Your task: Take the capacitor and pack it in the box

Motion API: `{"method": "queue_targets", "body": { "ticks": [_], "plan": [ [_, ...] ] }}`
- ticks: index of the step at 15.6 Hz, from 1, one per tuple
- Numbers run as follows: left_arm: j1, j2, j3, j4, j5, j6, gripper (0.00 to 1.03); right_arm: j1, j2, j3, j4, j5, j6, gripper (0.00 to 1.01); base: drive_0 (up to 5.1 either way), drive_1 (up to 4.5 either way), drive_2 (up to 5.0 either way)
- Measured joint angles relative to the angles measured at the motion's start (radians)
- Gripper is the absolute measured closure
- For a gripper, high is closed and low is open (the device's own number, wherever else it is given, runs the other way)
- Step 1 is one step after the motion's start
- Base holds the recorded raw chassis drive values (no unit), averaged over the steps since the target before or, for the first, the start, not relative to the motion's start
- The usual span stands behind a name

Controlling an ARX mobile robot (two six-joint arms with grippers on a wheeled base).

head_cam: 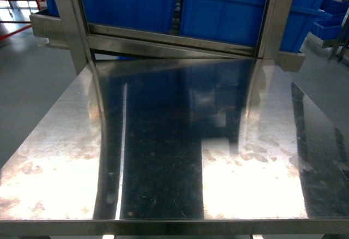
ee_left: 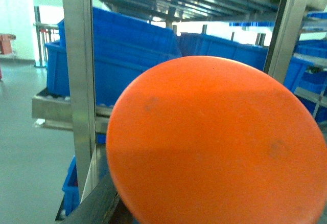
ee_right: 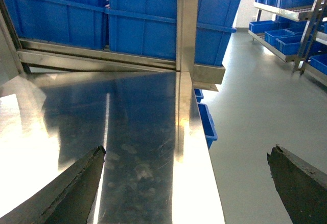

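- Filling most of the left wrist view, a bright orange round face (ee_left: pixel 219 142) sat right against the lens; it looked like the flat end of the small orange cylindrical capacitor, smooth apart from two faint smudges, though no printed markings could be seen.
- How far the left gripper was open could not be told from that view, but it most likely had hold of the capacitor.
- Behind the orange face stood a brushed steel upright post (ee_left: pixel 79 81) and, beyond it, large blue plastic bins (ee_left: pixel 122 50) on a shelf frame.
- From the right wrist camera, the right gripper (ee_right: pixel 186 183) hung above the table with its two dark fingers (ee_right: pixel 71 188) spread wide apart at the lower corners of the view, nothing between them.
- One finger lay over the shiny metal surface, the other (ee_right: pixel 299 180) out past the table's right edge above the grey floor (ee_right: pixel 255 106).
- Seen from the head camera, the polished stainless steel table (head_cam: pixel 163 157) stretched forward, carrying dark reflections and bright glare patches near its front edge.
- At the far end of the table rose a steel frame (head_cam: pixel 174 42) with blue bins stacked behind it.
- More blue bins sat on metal racks (ee_right: pixel 286 24) at the far right of the right wrist view.
- No arm and no pale pink tub appeared in the head view.
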Motion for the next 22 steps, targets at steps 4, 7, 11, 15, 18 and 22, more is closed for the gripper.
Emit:
{"method": "queue_targets", "body": {
  "ticks": [4, 7, 11, 15, 18, 22],
  "plan": [
    [0.014, -0.075, -0.031, -0.241, -0.127, 0.046, 0.58, 0.000, 0.000, 0.000, 0.000, 0.000, 0.000, 0.03, 0.0, 0.00, 0.0],
    [0.084, -0.187, -0.142, -0.239, -0.092, 0.055, 0.58, 0.000, 0.000, 0.000, 0.000, 0.000, 0.000, 0.03, 0.0, 0.00, 0.0],
    [0.151, -0.338, -0.249, -0.285, -0.024, 0.055, 0.58, 0.000, 0.000, 0.000, 0.000, 0.000, 0.000, 0.03, 0.0, 0.00, 0.0],
    [0.244, -0.493, -0.314, -0.375, 0.077, 0.056, 0.58, 0.000, 0.000, 0.000, 0.000, 0.000, 0.000, 0.03, 0.0, 0.00, 0.0],
    [0.245, -0.578, -0.335, -0.439, 0.077, 0.056, 0.58, 0.000, 0.000, 0.000, 0.000, 0.000, 0.000, 0.03, 0.0, 0.00, 0.0],
    [0.245, -0.666, -0.362, -0.486, 0.077, 0.056, 0.58, 0.000, 0.000, 0.000, -0.001, 0.000, 0.000, 0.03, 0.0, 0.00, 0.0]
  ]
}}
